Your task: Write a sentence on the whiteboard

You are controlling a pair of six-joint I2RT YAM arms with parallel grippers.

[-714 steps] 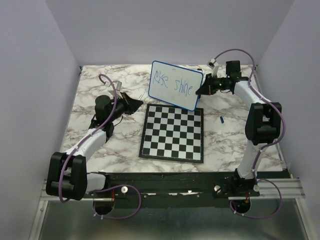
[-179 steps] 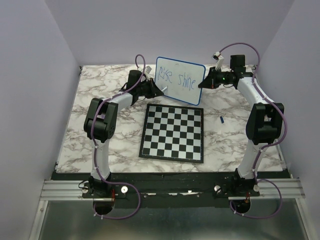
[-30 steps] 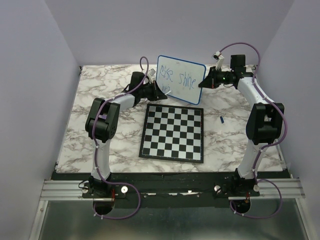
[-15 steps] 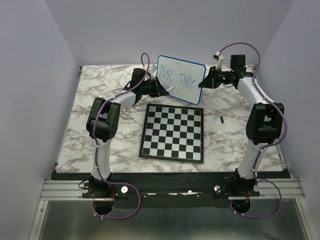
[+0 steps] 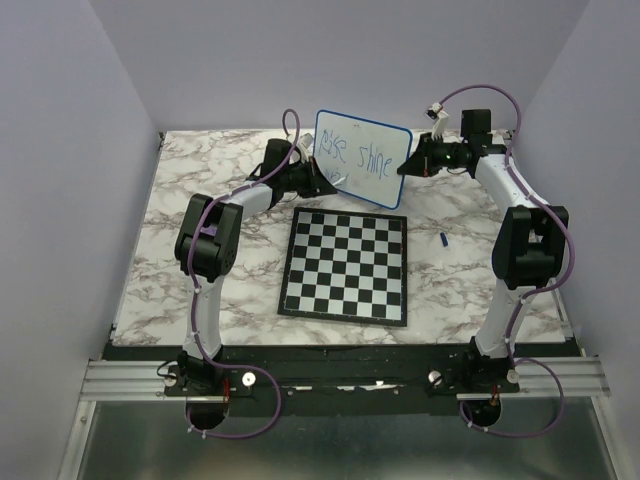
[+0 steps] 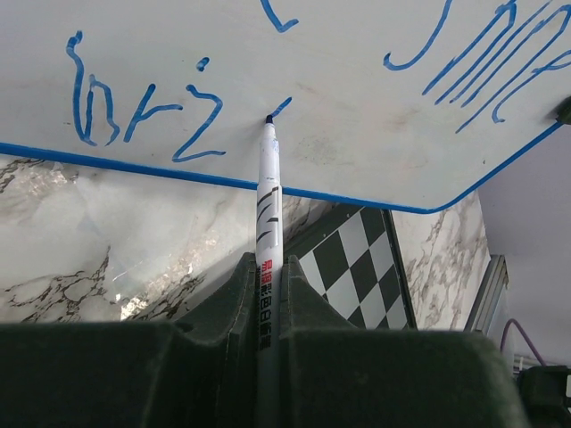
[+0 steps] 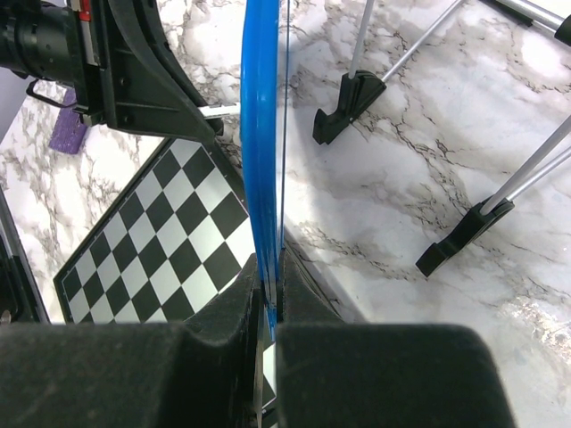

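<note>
My left gripper (image 6: 268,276) is clamped on a marker (image 6: 269,205), whose dark tip touches the whiteboard (image 6: 339,116) just above its lower rim. My right gripper (image 7: 270,276) is clamped on the whiteboard's right edge and holds it upright over the far part of the table (image 5: 200,190), beyond the chessboard (image 5: 346,265).

About twenty-four seconds ago my left arm lay folded well to the left, away from the whiteboard, which leaned more and carried only the top line. Now that arm reaches the lower left corner, and the sentence (image 5: 355,155) has a second line begun there. Over the last second the whiteboard has not shifted.

Only the left wrist view shows the new strokes (image 6: 143,111) close: a looped letter, then shorter angular marks, then a short tick at the tip. Only the right wrist view shows the whiteboard edge-on as a thin blue band, with black feet (image 7: 352,94) on slim metal rods behind it. The top view alone shows a small blue piece (image 5: 442,238) lying right of the chessboard.

The table is grey-veined marble pattern; the whiteboard is glossy with rounded corners; the marker is a slim white barrel with printing.
</note>
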